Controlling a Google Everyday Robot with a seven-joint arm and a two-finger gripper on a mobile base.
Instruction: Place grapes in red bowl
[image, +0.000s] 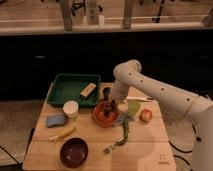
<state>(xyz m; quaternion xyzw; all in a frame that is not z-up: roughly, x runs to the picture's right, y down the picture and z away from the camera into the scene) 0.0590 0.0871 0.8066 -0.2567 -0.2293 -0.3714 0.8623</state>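
The red bowl (102, 116) sits at the middle of the wooden table (145, 150). The dark grapes (107, 107) lie at the bowl's far inner side, right under the gripper. My gripper (108, 101) hangs over the bowl's back rim, at the end of the white arm (150, 87) that reaches in from the right. Whether the grapes rest in the bowl or hang from the gripper does not show.
A green tray (65, 90) with a tan block (88, 90) stands at the back left. A white cup (71, 108), blue sponge (55, 120), yellow banana-like piece (62, 133), maroon bowl (74, 151), small orange fruit (145, 115), green utensil (126, 131) and fork (111, 147) lie around.
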